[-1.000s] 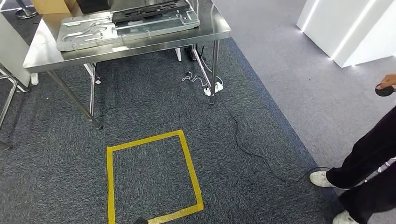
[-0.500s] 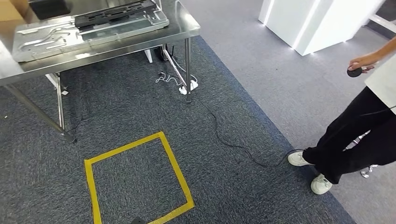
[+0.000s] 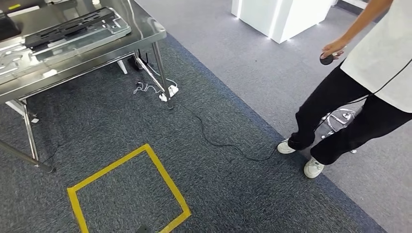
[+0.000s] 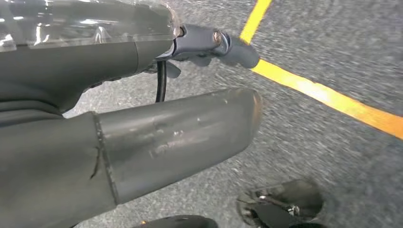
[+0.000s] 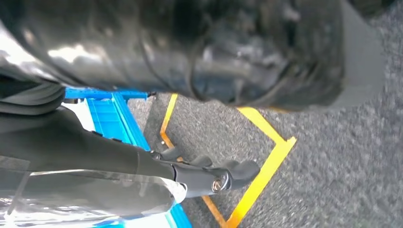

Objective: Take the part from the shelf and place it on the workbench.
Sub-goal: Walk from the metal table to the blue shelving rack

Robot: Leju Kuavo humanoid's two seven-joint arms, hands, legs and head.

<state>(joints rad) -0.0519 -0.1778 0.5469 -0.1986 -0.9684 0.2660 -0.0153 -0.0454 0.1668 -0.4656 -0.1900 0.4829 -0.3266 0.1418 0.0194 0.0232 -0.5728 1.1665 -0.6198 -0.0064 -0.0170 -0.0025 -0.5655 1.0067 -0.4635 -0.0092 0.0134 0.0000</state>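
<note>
A: So, how is each robot hand held?

B: The left robot hand (image 4: 166,128) is seen hanging low over the carpet, thumb and fingers loosely spread, nothing gripped. The right robot hand (image 5: 190,173) is likewise lowered, its fingers slightly bent and apart, nothing held.

A: Why so slack?

B: It is judged that nothing has been picked up yet, so both are simply carried at the sides, out of the way.

A: And where is the part?

B: It is held by neither robot hand. A blue shelf (image 5: 107,116) is seen near the right robot hand, beyond its fingers. Whether the part lies on it cannot be told.

A: Where is it to be put?

B: The tabletop (image 3: 145,34) is found well ahead of the left robot hand. A black frame (image 3: 68,30) is already laid there on a silvery pressed sheet (image 3: 73,43).

A: What is the yellow tape square (image 3: 167,178) for?

B: It is taped to the carpet just below both robot hands, probably as a standing mark.

A: Anything else to be noted?

B: A person (image 3: 374,58) is standing well out beyond the right robot hand, with a small black device (image 3: 326,59) held, so room should be left
</note>
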